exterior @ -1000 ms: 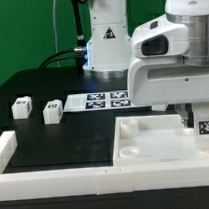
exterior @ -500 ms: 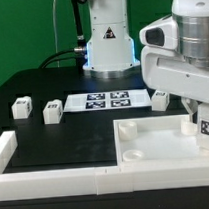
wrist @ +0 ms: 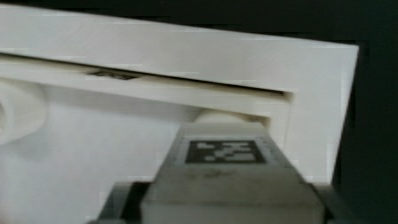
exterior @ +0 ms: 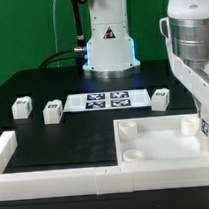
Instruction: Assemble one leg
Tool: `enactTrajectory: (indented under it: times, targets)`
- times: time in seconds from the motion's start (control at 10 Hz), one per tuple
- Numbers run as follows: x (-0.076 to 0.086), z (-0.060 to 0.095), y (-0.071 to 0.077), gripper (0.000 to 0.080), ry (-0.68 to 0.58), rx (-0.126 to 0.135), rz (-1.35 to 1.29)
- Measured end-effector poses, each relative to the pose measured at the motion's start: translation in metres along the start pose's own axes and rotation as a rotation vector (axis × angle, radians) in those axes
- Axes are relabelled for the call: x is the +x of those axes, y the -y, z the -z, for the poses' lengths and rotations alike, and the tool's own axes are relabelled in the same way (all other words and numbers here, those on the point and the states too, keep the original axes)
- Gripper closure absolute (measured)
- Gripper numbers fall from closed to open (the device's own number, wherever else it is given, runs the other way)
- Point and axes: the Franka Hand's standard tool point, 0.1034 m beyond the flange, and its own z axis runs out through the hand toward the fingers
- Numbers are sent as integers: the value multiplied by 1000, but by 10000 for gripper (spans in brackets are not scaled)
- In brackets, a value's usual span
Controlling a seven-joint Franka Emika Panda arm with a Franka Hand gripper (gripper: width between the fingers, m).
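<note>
My gripper [exterior: 205, 124] is at the exterior view's far right, shut on a leg [exterior: 207, 130], a small white block with a black-and-white marker. It holds the leg at the right side of the large white square panel [exterior: 155, 141]. In the wrist view the leg [wrist: 226, 160] rises between the gripper's [wrist: 222, 200] jaws, marker face up, over the panel's floor beside its raised rim [wrist: 196, 70]. Whether the leg touches the panel is unclear. Three more legs stand on the black table: two at the left [exterior: 21, 106] [exterior: 52, 112] and one right of centre [exterior: 160, 99].
The marker board [exterior: 104, 99] lies behind the panel. A long white bar [exterior: 3, 151] lies at the left and another [exterior: 57, 181] along the front edge. The robot base [exterior: 107, 42] stands at the back.
The gripper has turned nearly in place with the leg in its jaws. This has uncovered the leg standing right of the marker board.
</note>
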Motion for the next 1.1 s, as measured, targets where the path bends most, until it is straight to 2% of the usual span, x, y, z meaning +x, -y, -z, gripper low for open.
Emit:
enactTrajectory:
  times: [0.1,0.2,0.3,0.4,0.9,1.1]
  targets:
    - [0,0,0,506,0,0,26]
    - [-1,0,0,260,0,-1,72]
    - [-3,-1,-1,260,1,-2,125]
    - [-4,-1,-1,173,1,-2,200]
    - [-5,0,-5,150,-14,20,847]
    - [-3,-1,-5,150,-24,18,1125]
